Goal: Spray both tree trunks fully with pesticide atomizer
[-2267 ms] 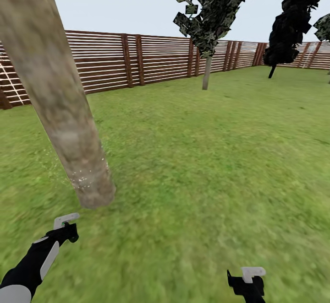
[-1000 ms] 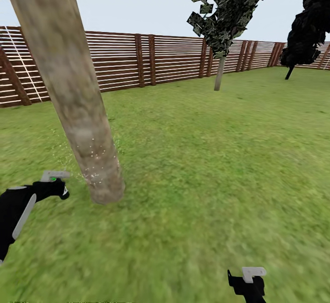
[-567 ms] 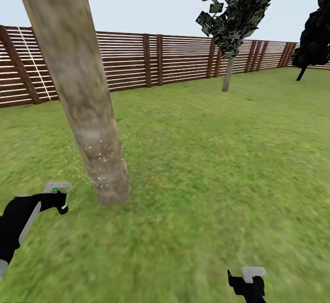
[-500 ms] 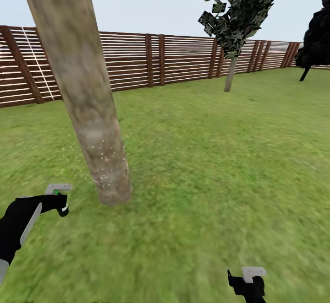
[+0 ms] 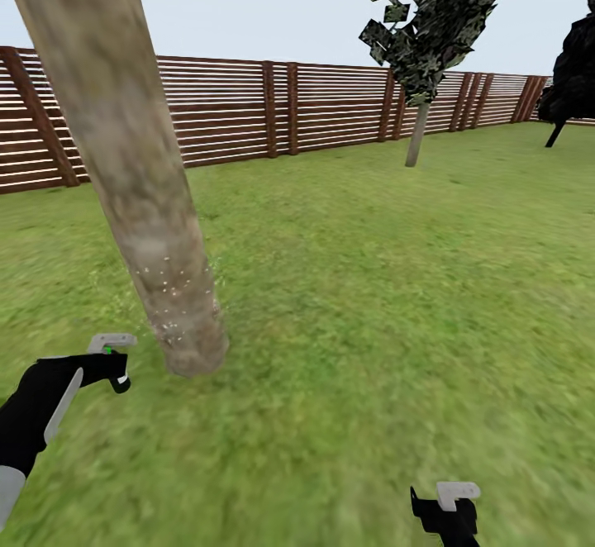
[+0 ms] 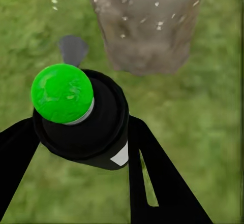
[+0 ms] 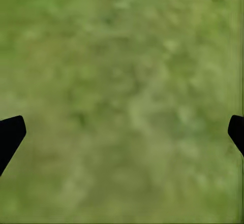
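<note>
The left gripper [image 5: 116, 365] is clamped around the pesticide atomizer [image 6: 81, 115]. In the left wrist view its two black fingers [image 6: 152, 178] press against either side of the dark, round body, which carries a bright green cap [image 6: 62, 93] on top. In the head view a light grey part of the gripper itself sits at its top, with a speck of green under it.

Just ahead of that gripper and slightly to its right stands a tree [image 5: 124, 159] with a thick, smooth trunk mottled beige-grey and brown, leaning in the picture as it rises. Small white flecks [image 5: 169, 283] dot the lower trunk, and a few lie on the grass [image 5: 372, 299] right beside the base. The left wrist view shows the same flecked trunk base [image 6: 147, 26] straight beyond the atomizer, near it but apart.

Far beyond the two grippers, a brown slatted fence [image 5: 240, 109] runs across the back of the lawn. A thin-trunked leafy tree [image 5: 430, 26] stands in front of it, well ahead and between the grippers. A black conifer [image 5: 574, 76] shows far out ahead of the right gripper.

The right gripper [image 5: 450, 507] hangs low over bare grass, well apart from the trunk. In the right wrist view its black fingertips [image 7: 10, 135] sit at opposite edges with only grass between them, so the jaws are spread wide and hold nothing.
</note>
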You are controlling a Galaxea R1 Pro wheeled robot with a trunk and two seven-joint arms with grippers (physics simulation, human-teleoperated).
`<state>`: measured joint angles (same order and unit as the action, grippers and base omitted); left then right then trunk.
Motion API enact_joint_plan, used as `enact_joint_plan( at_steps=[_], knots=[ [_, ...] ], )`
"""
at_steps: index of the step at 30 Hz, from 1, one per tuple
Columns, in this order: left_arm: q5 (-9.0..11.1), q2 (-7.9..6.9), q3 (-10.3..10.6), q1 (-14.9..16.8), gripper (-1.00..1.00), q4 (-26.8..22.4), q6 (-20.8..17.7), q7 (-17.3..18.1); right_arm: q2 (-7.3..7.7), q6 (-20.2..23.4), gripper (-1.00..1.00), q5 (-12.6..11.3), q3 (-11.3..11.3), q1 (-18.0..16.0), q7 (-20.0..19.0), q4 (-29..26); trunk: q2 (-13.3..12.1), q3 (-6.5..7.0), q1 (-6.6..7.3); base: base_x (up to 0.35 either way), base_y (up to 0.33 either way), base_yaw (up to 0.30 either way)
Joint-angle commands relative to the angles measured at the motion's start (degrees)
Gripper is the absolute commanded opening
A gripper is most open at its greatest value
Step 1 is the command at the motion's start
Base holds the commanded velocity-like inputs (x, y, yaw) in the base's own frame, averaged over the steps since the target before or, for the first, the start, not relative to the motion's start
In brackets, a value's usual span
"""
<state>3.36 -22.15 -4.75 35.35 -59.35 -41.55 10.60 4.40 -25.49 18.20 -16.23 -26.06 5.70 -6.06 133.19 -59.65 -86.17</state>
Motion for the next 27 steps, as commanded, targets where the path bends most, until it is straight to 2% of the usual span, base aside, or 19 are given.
enact_joint_plan(
  at_steps=[1,24,27],
  knots=[
    [0.3,0.0,-0.1,0.0,-1.0,-0.1,-0.4,0.1,-0.01,-0.2,1.0,0.6,-0.3,0.0,0.3,0.1,0.0,-0.05,-0.01,0.166,-0.226,0.0],
    [0.4,-0.06,-0.2,0.0,-1.0,0.0,-0.4,0.0,-0.01,-0.2,1.0,0.6,-0.3,0.0,0.2,0.1,0.0,-0.05,-0.01,0.01,-0.272,0.0],
    [0.3,-0.05,-0.2,0.0,-1.0,1.9,-0.4,-0.1,-0.01,-0.2,1.0,0.6,-0.3,0.0,0.2,0.1,0.0,-0.05,-0.01,0.0,-0.274,0.151]
  ],
)
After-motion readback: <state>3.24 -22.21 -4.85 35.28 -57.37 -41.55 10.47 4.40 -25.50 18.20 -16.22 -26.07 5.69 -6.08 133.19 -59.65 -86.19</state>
